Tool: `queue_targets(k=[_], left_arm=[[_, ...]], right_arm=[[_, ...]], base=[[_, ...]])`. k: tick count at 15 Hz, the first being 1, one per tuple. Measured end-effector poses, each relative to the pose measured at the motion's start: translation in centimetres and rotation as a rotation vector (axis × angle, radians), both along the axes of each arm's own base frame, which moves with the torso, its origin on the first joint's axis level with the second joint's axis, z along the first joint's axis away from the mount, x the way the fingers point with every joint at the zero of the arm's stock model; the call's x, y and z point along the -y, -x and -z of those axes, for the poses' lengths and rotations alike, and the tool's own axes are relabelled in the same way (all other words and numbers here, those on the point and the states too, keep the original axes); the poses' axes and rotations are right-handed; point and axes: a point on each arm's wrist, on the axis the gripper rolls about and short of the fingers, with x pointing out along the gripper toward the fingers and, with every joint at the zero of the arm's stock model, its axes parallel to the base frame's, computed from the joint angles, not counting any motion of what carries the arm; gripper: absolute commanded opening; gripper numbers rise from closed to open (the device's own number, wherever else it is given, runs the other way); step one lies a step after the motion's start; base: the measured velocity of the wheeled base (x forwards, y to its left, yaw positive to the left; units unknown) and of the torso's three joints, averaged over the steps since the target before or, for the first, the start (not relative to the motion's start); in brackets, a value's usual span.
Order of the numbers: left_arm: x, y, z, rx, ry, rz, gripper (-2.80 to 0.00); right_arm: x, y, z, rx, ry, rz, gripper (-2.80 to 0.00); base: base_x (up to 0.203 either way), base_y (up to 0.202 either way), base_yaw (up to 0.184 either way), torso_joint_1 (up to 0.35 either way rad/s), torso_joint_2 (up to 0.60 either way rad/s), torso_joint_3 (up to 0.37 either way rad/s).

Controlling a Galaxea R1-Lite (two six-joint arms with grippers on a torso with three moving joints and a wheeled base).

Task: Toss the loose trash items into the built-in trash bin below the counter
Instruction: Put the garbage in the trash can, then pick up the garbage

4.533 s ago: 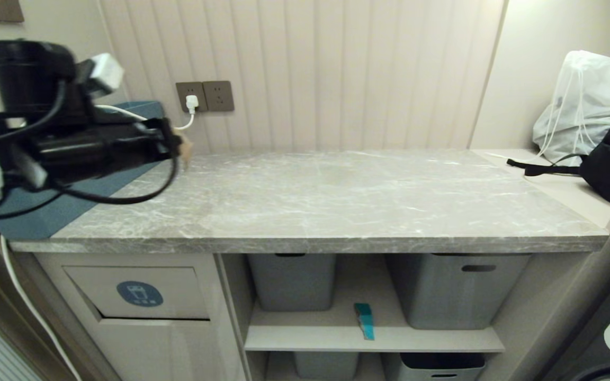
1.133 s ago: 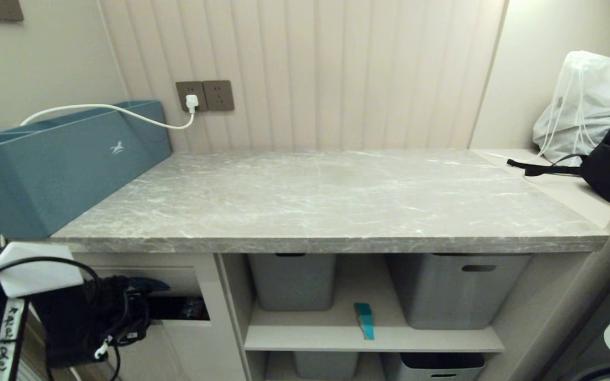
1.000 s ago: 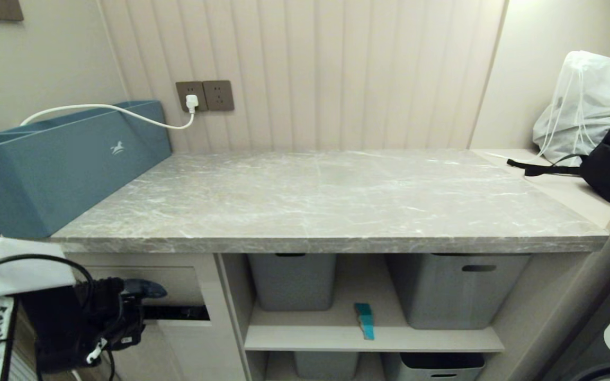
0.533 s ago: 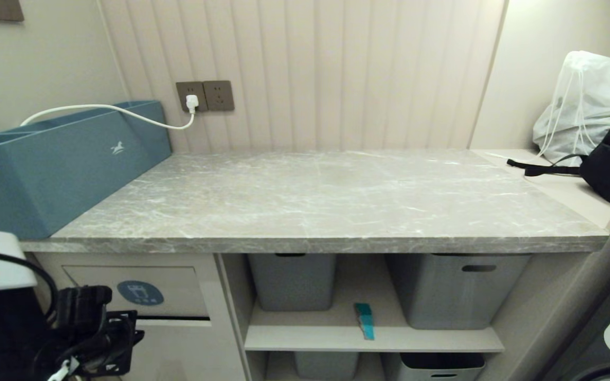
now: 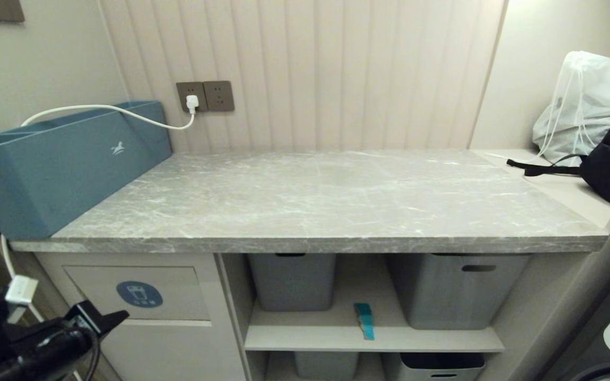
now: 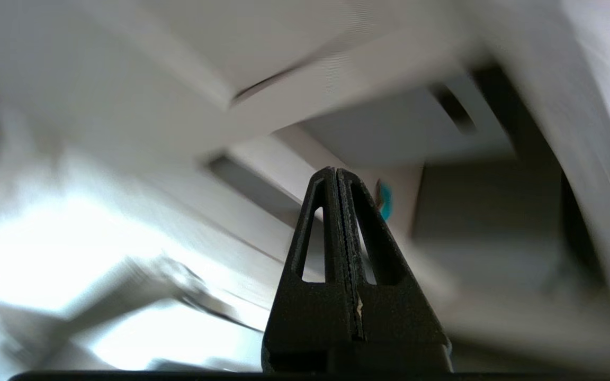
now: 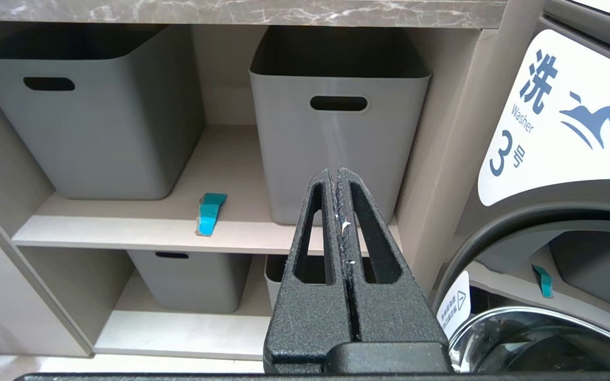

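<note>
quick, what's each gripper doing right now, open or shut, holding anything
Left gripper: shut, holding nothing, low beside the bin flap.
Right gripper: shut, holding nothing, facing the shelves.

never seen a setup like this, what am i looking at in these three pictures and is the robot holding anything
This is a two-armed robot on wheels. The wide picture comes from its head camera, looking at a marble counter with a blue box on it. Below are the trash flap with a round blue icon, and grey tubs on shelves. The other two pictures come from cameras on each wrist, looking along black fingers. The left gripper sits low beside the flap, blurred by motion; the right gripper faces the shelves, where a small teal piece lies. Both are shut and hold nothing.
</note>
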Motion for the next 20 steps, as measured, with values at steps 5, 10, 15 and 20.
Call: queue_targets(k=[5, 10, 15, 20], left_arm=[[0.4, 9.1, -2.0, 0.294, -0.448, 0.231, -2.8], [0.1, 16.4, 1.6, 0.266, -0.691, 0.174, -2.8], [0.1, 18.3, 3.1, 0.437, -0.761, 0.102, -2.8], [0.1, 18.4, 3.4, 0.465, -0.761, 0.088, -2.8]], right_arm=[[0.0, 0.0, 0.0, 0.0, 0.0, 0.0, -2.8], [0.0, 0.0, 0.0, 0.0, -0.002, 0.0, -2.8], [0.0, 0.0, 0.0, 0.0, -0.003, 0.0, -2.8], [0.0, 0.0, 0.0, 0.0, -0.003, 0.0, -2.8]], base=[[0.0, 0.0, 0.0, 0.0, 0.0, 0.0], [0.0, 0.0, 0.0, 0.0, 0.0, 0.0], [0.0, 0.0, 0.0, 0.0, 0.0, 0.0], [0.0, 0.0, 0.0, 0.0, 0.0, 0.0]])
